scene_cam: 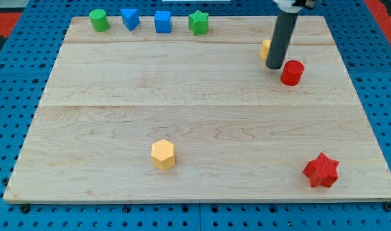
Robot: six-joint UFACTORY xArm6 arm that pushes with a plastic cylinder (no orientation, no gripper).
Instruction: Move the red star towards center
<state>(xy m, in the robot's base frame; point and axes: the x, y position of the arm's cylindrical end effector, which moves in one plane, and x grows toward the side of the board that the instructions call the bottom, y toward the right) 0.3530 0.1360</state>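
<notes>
Eight small blocks sit on the pale wooden board (183, 96), which lies on a blue pegboard (16, 77) full of holes; no brand, label or writing can be read on any of it.

Starting at the view's left, four blocks form a row along the board's top edge: one green cylinder (99, 20), one blue block (130, 18) that looks wedge-shaped, one blue cube (162, 22), and one green star (198, 22). Further down, near the bottom edge and a little left of the middle, sits one yellow hexagon (163, 154), well apart from everything else.

Moving to the view's right, a second yellow block (265, 49) peeks out from behind the rod; its shape cannot be made out. One red cylinder (291, 72) stands just beside the rod, on its right. One red star (321, 171) lies in the bottom right corner, far from the centre and well apart from the rod.

That makes two green, two blue, two yellow and two red.

The arm comes down from the view's top as a straight dark rod, leaning slightly, and my tip (274, 66) rests on the board between the half-hidden yellow block and the red cylinder, close to both. It carries no claw, so nothing spreads or pinches.
</notes>
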